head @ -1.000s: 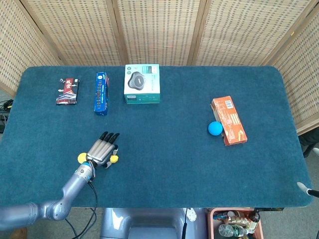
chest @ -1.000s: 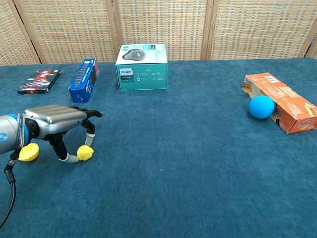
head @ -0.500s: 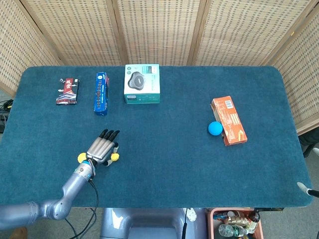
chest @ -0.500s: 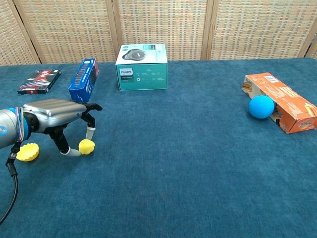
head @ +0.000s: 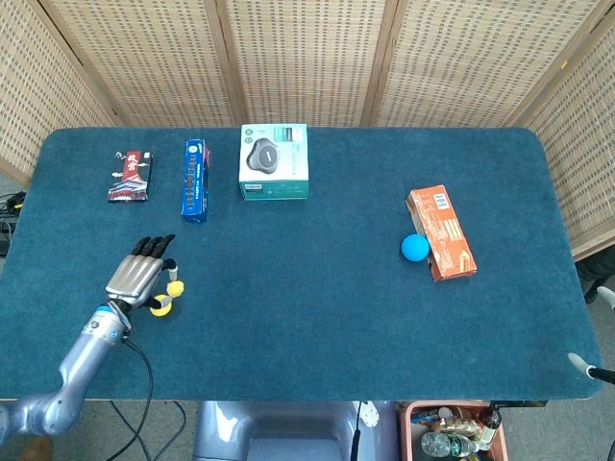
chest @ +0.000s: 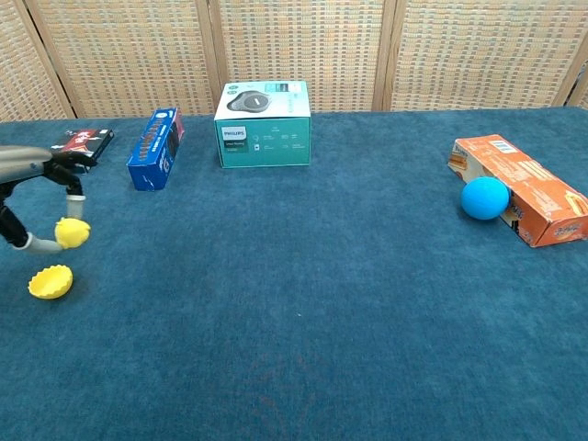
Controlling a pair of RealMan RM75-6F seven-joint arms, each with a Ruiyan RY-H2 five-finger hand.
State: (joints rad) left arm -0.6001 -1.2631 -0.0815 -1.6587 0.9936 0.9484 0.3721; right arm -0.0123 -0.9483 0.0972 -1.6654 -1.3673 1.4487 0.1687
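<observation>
Got the small yellow ball (chest: 73, 231) pinched in my left hand (head: 137, 276), lifted off the counter (head: 307, 317); next I'd need a steady carry, keeping my fingers tight.

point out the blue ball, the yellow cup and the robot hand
blue ball (chest: 484, 197), chest view, middle of its front
yellow cup (chest: 50, 281), chest view, its rim on the table
left robot hand (head: 140, 274), head view, back of the hand

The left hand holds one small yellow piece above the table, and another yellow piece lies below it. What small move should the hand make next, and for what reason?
Probably a short move down toward the yellow cup-shaped piece. In the chest view the left hand pinches the yellow ball-like piece clear of the blue table, and the cup lies open just below and slightly left of it.
</observation>
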